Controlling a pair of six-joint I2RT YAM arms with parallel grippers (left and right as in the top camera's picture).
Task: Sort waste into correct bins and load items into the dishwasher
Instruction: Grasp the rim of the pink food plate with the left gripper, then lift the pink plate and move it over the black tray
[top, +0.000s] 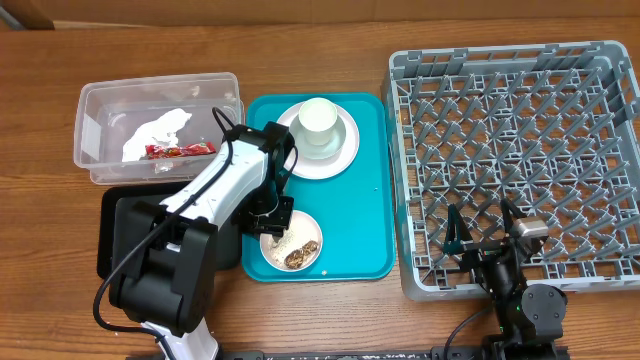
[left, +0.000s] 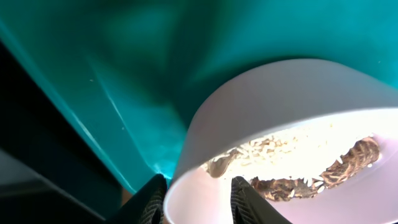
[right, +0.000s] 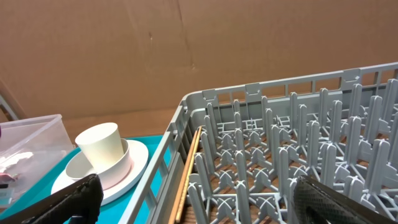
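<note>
A small white bowl (top: 293, 247) (left: 280, 99) with brown food scraps (top: 300, 254) (left: 323, 174) and pale crumbs (left: 273, 146) sits at the front of the teal tray. My left gripper (top: 272, 220) (left: 199, 182) is open and straddles the bowl's near rim, one finger outside and one inside with a gap to the wall. A white cup (top: 318, 120) (right: 102, 146) stands in a bowl (right: 118, 171) on a round plate (top: 340, 158) (right: 134, 168). The napkin (top: 155, 130) and red wrapper (top: 180, 150) lie in the clear tub (top: 100, 100). My right gripper (top: 485, 232) (right: 199, 186) hangs open over the grey rack's (top: 510, 57) (right: 261, 87) front left corner.
The teal tray (top: 370, 200) lies between the tub and the rack. A shallow black tray (top: 110, 235) sits front left, partly under my left arm. A thin wooden stick (right: 186, 174) lies along the rack's left wall. A cardboard wall stands behind the table.
</note>
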